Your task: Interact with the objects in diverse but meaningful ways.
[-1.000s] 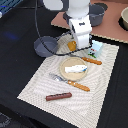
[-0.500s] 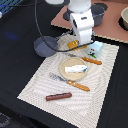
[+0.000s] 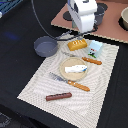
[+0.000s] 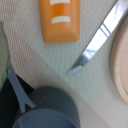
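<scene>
The tool was open; it held nothing. The yellow bread-like block (image 3: 76,45) lay on the placemat (image 3: 40,82), beside the grey saucepan (image 3: 45,47) on the desk (image 3: 20,30).

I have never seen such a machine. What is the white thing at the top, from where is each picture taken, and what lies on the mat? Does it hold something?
The white thing is a robot arm. One picture comes from a camera standing off to the side; the close one comes from a camera on the arm's wrist, looking down.

On the striped mat lie a yellow bread-like block, a pale blue carton, a round wooden plate with a white piece on it, a fork and a knife with orange handles, and a brown sausage stick. A grey saucepan stands at the mat's edge.

The wrist view shows the block, the knife blade and the saucepan from above. The gripper itself shows in the side picture; it is open and holds nothing.
</scene>
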